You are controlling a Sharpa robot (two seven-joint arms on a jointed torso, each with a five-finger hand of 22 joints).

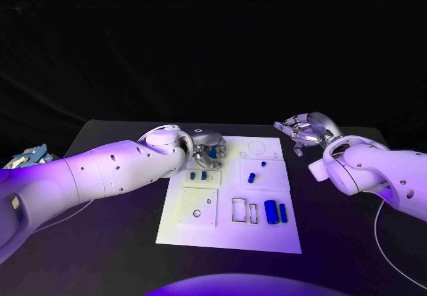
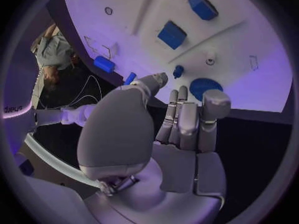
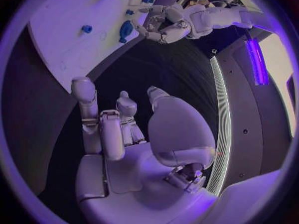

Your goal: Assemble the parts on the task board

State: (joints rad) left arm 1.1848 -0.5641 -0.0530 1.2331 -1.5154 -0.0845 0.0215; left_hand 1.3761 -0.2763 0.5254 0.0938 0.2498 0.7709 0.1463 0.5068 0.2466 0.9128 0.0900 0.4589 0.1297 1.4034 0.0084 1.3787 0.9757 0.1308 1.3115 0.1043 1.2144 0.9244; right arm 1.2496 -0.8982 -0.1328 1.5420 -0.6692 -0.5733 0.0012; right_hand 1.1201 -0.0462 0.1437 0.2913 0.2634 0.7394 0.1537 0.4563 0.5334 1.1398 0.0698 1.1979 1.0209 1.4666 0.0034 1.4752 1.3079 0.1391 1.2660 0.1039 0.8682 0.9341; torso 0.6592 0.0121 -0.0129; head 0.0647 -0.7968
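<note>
The white task board (image 1: 191,229) lies in the middle of the black table. My left hand (image 1: 207,152) hovers over its far left corner with fingers stretched out and nothing in them. A round blue disc (image 2: 206,87) lies on the board just past those fingertips (image 2: 179,95). Two square blue parts (image 1: 197,176) sit below the hand, also the nearer square part (image 2: 172,35) in the left wrist view. A small blue peg (image 1: 251,178) sits mid-board. A thick blue cylinder (image 1: 270,211) and a thin blue cylinder (image 1: 283,213) lie near the front right. My right hand (image 1: 302,131) is raised off the board's far right corner, fingers apart, holding nothing.
Rectangular slots (image 1: 241,209) and a small round hole (image 1: 197,213) are cut in the board's front half, and a ring outline (image 1: 256,147) marks its far edge. A thin cable (image 1: 384,246) trails over the table at the right. A pale blue object (image 1: 26,157) sits at the far left edge.
</note>
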